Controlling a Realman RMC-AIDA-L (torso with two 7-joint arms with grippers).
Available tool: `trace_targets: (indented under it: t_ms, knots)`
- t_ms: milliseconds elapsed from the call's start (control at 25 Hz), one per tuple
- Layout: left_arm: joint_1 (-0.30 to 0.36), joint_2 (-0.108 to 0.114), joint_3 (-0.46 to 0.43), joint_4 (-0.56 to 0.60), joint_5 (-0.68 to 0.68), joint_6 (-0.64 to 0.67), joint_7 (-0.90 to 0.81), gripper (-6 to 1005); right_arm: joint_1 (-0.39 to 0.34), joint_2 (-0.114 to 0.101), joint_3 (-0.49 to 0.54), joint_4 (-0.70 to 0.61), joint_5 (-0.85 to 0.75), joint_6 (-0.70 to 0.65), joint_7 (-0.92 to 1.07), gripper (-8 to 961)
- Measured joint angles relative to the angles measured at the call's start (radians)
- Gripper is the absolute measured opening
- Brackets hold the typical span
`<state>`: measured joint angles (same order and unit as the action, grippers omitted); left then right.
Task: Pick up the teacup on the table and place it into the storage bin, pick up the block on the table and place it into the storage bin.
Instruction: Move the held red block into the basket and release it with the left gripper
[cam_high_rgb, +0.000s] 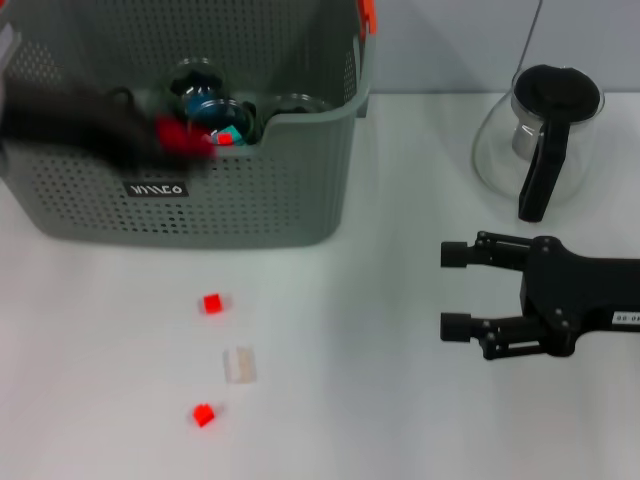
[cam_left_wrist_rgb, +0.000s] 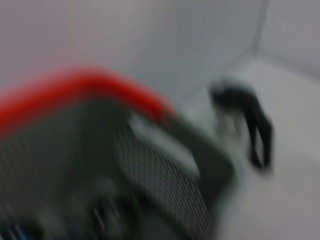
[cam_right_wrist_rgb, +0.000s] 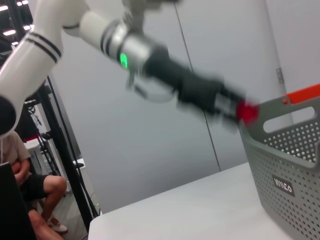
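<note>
Head view: left hand (cam_high_rgb: 185, 138) above storage bin (cam_high_rgb: 230, 205).

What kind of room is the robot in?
Probably a robot testing lab, not a home: a plain white table, a grey storage bin with small blocks laid out before it, and bare grey walls with a person sitting nearby.

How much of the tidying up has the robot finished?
A teacup already sits inside the storage bin. The left gripper is over the bin letting go of a red block. Still on the table are two red blocks and a pale block. The right gripper waits open near the glass pot.
</note>
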<state>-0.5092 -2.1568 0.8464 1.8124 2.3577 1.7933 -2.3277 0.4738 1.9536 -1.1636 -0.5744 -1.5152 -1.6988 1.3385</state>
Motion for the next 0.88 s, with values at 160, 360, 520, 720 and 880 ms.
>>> trace_targets:
  t_ms: [160,360,520,720,880]
  knots:
    - [-0.101,0.055,-0.144,-0.044,-0.071,-0.093,0.003,668,0.006,0.006,0.025,-0.001,-0.033,-0.004,-0.005,946]
    - [-0.196,0.121,-0.123,-0.29,0.011,-0.321,-0.024,697,0.017,0.015,0.026,-0.003,-0.056,-0.003,-0.005,946]
    - [-0.261,0.162,-0.115,-0.523,0.05,-0.433,-0.005,720,0.023,0.019,0.026,0.002,-0.069,0.0,-0.006,946]
    - [-0.275,0.167,-0.097,-0.572,0.053,-0.461,0.012,749,0.024,0.019,0.029,-0.003,-0.069,-0.002,0.001,946]
    - [-0.254,0.148,-0.102,-0.479,0.01,-0.367,0.009,825,0.028,0.019,0.035,-0.004,-0.069,-0.001,0.003,946]
